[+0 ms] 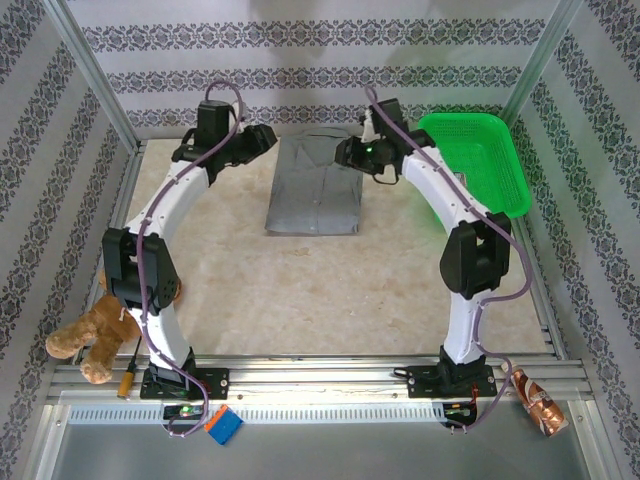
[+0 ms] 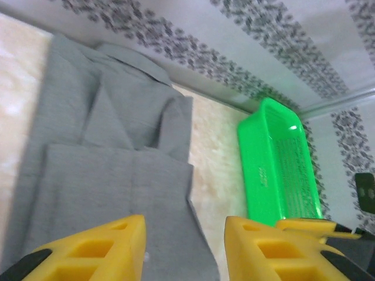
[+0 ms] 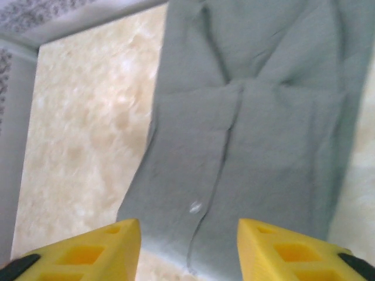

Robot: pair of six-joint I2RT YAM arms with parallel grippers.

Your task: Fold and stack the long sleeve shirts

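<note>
Patterned walls (image 1: 300,70) close behind, bare tabletop (image 1: 350,290) open nearward, folded shirt (image 1: 315,190) flat below and between left gripper (image 2: 184,234) and right gripper (image 3: 188,231), both parted and empty, basket (image 1: 485,160) just beyond the right one.

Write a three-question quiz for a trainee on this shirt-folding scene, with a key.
1. True or false: the grey shirt lies inside the green basket.
2. What do the left gripper and the right gripper hold? A: a sleeve each. B: nothing, both are open. C: the basket's rim.
3. Fill in: in the top view the basket stands to the ____ of the shirt.
Key: 1 false, the shirt lies flat on the table; 2 B; 3 right.
</note>
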